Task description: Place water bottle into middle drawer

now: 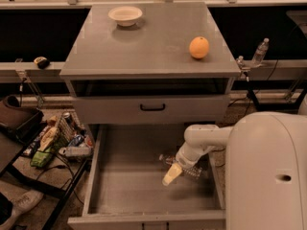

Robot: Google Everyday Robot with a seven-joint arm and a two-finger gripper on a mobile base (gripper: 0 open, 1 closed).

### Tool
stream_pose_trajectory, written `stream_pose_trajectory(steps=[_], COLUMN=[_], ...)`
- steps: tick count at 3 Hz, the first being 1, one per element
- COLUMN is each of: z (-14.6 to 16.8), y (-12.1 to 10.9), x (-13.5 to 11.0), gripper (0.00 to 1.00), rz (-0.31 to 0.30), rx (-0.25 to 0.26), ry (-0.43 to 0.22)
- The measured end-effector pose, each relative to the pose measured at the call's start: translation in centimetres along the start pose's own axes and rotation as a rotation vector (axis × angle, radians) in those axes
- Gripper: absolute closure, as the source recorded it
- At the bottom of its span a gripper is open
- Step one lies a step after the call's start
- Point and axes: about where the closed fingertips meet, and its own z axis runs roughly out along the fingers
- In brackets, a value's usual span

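Observation:
The water bottle (188, 169) lies on its side on the bare floor of the open middle drawer (129, 186), near the drawer's right wall, with its cap end pointing left. My gripper (171, 175) reaches down into the drawer from the right on a white arm and is directly over the bottle, partly hiding it. It is open and not gripping the bottle.
The shallower drawer front with a black handle (152, 108) is shut above. An orange (199, 47) and a white bowl (125, 15) sit on the cabinet top. A small clear bottle (260, 51) stands on the right ledge. Clutter (57, 140) lies on the floor to the left.

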Motion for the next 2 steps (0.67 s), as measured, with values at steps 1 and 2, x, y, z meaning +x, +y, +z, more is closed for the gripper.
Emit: stream_pose_trajectory(steps=[1,2], z=[-1.1,-5.2], y=[0.2,0.9], x=[-0.5,-0.1], gripper=[0.0,0.0], rz=[-0.002,0.004], rx=[0.016,0.086], ry=[0.016,0.023])
